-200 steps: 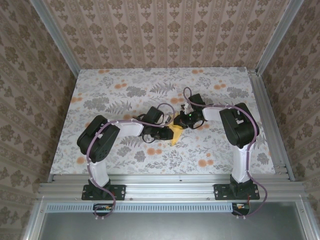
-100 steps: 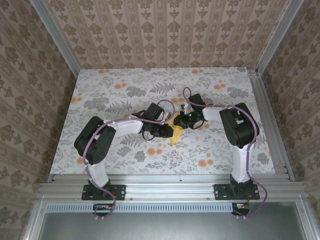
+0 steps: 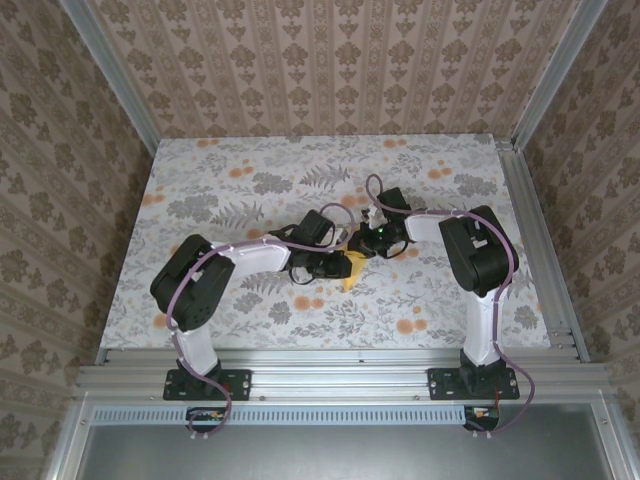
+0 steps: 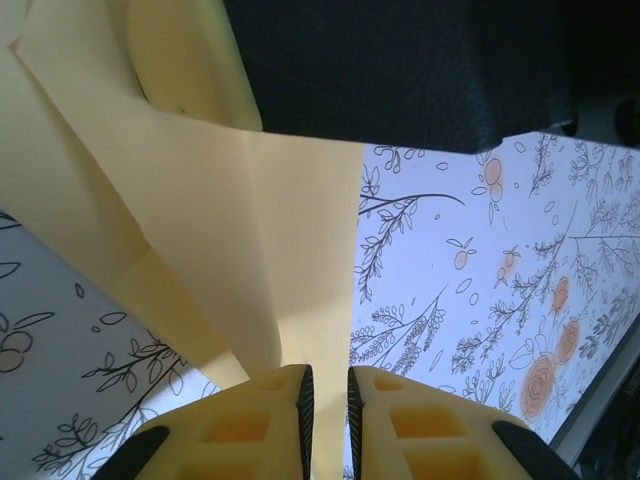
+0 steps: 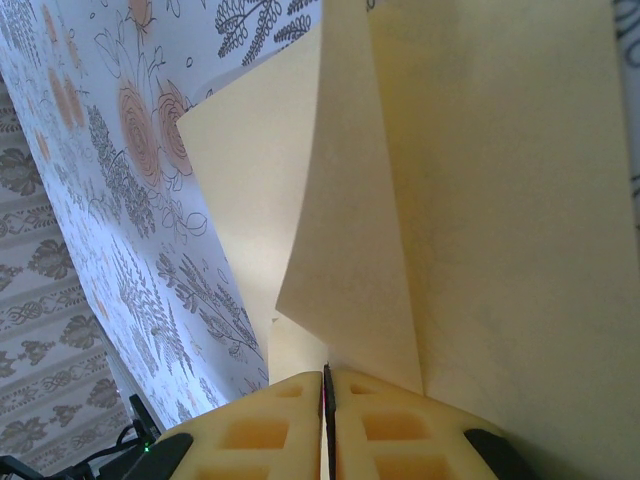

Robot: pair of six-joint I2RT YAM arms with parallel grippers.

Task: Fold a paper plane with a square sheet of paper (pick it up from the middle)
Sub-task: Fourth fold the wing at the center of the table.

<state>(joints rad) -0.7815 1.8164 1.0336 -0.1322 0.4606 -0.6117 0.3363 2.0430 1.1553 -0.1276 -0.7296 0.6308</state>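
Compared with a second ago, your left arm's elbow sits a little further toward the table's [image 3: 250, 180] left edge. The left gripper [image 3: 334, 266] has closed in on the sheet of paper [image 3: 351, 273], so less yellow shows from above. Your right arm has not shifted.

The folded sheet lies about mid-table, slightly toward the near edge, between the two grippers.

In the left wrist view, the left gripper [image 4: 328, 378] has its yellow pads [image 4: 250, 425] drawn nearly together. A narrow fold of the sheet of paper [image 4: 260, 230] runs into the slot between them, but it is not pinched there.

A little farther off, the right gripper [image 3: 362, 245] meets the sheet from the other side. Its wrist view shows the right gripper [image 5: 326, 378] with its pads pressed tight, leaving only a hairline seam. A crease of the sheet of paper [image 5: 480, 200] is clamped in that seam.

From above, both wrists cover most of the sheet, so you cannot read its overall shape or how many folds it has. In the left wrist view a dark body [image 4: 400, 70] cuts across the top, and I cannot tell you which part it is.
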